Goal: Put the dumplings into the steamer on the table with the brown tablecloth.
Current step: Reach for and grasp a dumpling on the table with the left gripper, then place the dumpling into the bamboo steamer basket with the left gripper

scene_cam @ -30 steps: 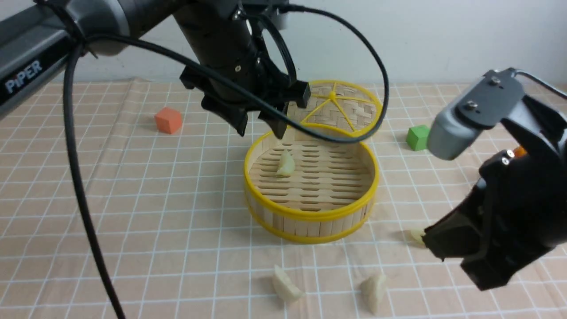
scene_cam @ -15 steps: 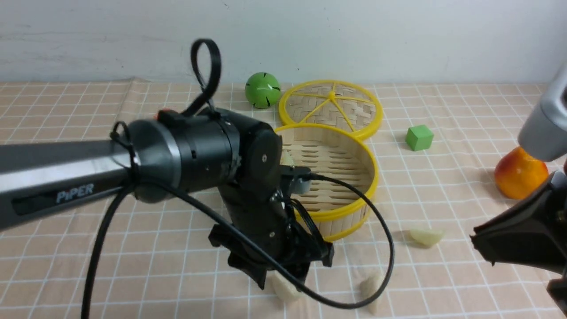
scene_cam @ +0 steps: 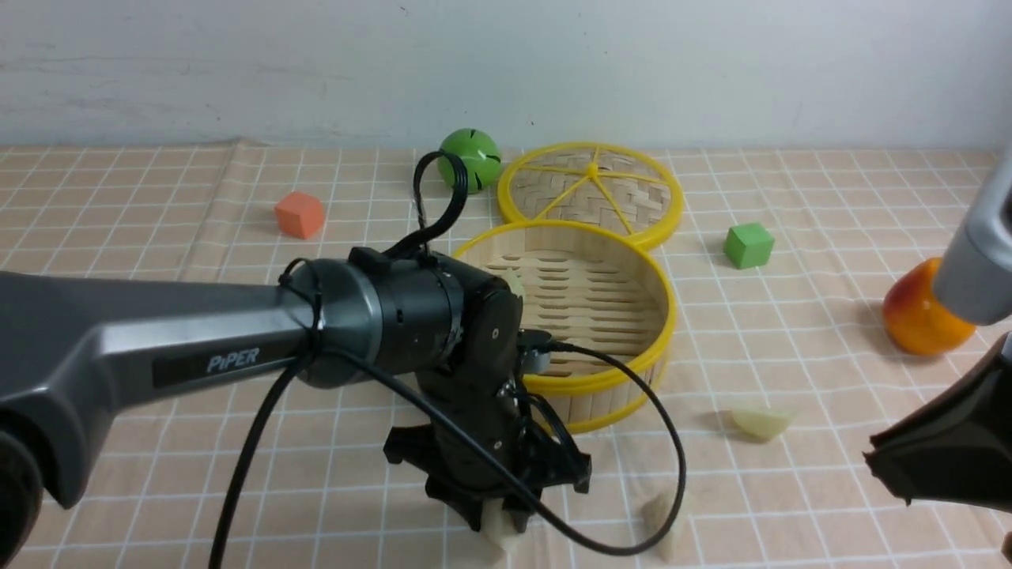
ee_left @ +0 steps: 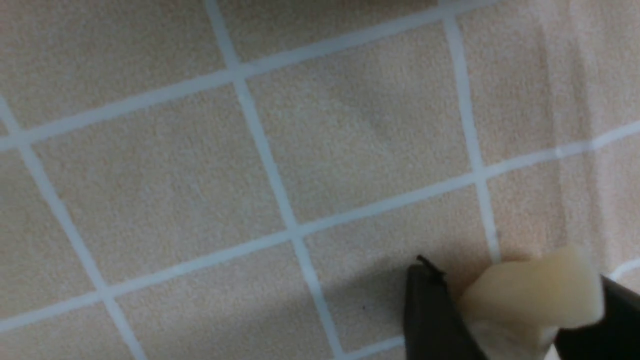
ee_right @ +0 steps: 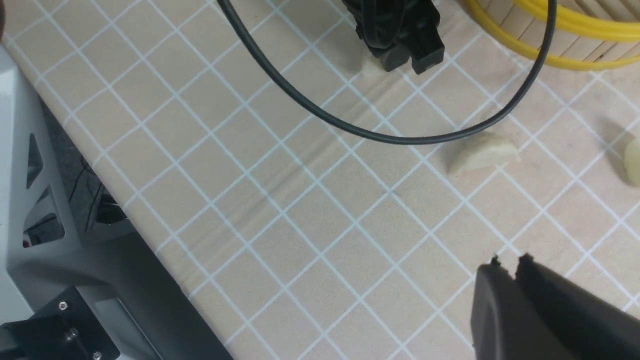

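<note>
The bench, clad in the brown tablecloth, carries everything, and a fold in the cloth could catch a low fingertip. Over it reaches the robot's left arm, trailing a looped cable that passes close by a loose dumpling; a sideways swing could nudge that one away. The steamer sits in the middle, touching the woven lid on its far side. Its raised yellow rim is the next hazard: a lift too low could knock the held piece loose or shove the basket. An orange fruit lies at the right, well apart from the likely path. The left gripper is pinched around a dumpling on the near side of the steamer; held by the tips, the curved piece could twist or slip out if the grip is shallow. The right gripper has its fingers together, holding nothing. One dumpling is in the steamer, where a careless release could land the next on top of it. Another lies on the cloth to the steamer's right.
</note>
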